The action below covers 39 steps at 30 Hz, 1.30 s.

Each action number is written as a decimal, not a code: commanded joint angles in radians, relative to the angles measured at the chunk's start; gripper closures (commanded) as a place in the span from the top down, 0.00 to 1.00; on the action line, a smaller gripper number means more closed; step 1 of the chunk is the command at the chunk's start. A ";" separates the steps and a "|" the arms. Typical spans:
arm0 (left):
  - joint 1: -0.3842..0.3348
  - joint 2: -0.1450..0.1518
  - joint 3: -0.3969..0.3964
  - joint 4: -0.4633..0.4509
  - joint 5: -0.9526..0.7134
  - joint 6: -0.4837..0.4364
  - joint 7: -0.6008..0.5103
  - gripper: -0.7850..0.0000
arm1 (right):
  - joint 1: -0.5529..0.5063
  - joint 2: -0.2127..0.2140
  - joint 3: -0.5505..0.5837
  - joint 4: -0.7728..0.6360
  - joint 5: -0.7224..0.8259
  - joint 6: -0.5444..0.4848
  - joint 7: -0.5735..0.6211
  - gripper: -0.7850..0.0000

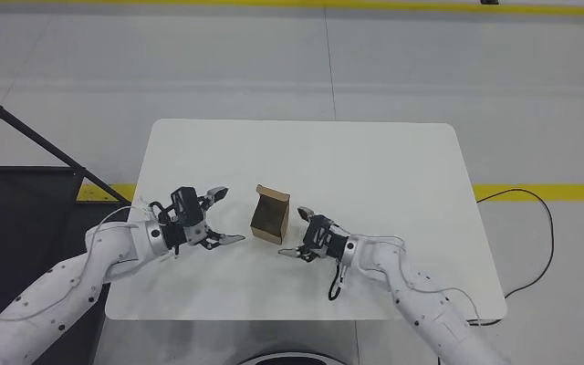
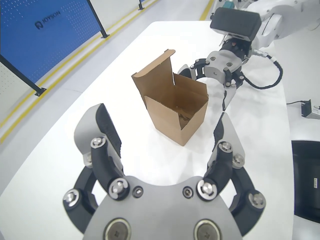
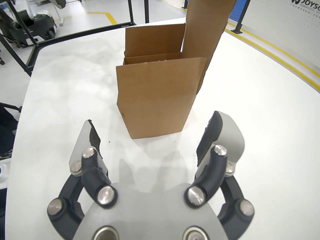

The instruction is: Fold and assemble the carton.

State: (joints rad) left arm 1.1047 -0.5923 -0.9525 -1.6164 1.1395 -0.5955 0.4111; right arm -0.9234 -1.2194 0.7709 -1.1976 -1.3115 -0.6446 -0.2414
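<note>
A: How does the left gripper [image 1: 225, 216] stand?
B: Fingers spread wide, nothing between them, pointing at the carton [image 1: 271, 214] from just beside it, its forearm high over the table [image 1: 365, 155].
A: And the right gripper [image 1: 295, 233]?
B: Also spread and empty, facing the carton's opposite side.
A: The carton?
B: Upright between both, touched by neither, top open, one tall flap raised.

I work at a white counter [image 1: 383, 155] on a pale grey floor [image 1: 182, 64], which a yellow stripe [image 1: 534, 192] crosses. A black cable [image 1: 551, 233] curls near the counter's edge. Blue perforated panels [image 2: 50, 26] stand beyond.
</note>
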 commanded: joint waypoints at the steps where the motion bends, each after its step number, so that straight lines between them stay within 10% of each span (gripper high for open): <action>1: 0.011 -0.003 -0.004 0.009 0.016 -0.006 0.062 1.00 | 0.035 -0.013 -0.021 0.057 0.010 -0.050 -0.048 1.00; 39: 0.045 -0.065 -0.078 0.035 0.107 -0.088 0.118 1.00 | 0.240 -0.166 -0.184 0.454 -0.140 -0.091 -0.408 0.90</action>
State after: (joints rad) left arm 1.1495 -0.6557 -1.0286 -1.5824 1.2447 -0.6820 0.5292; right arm -0.6862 -1.3824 0.5889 -0.7511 -1.4500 -0.7315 -0.6421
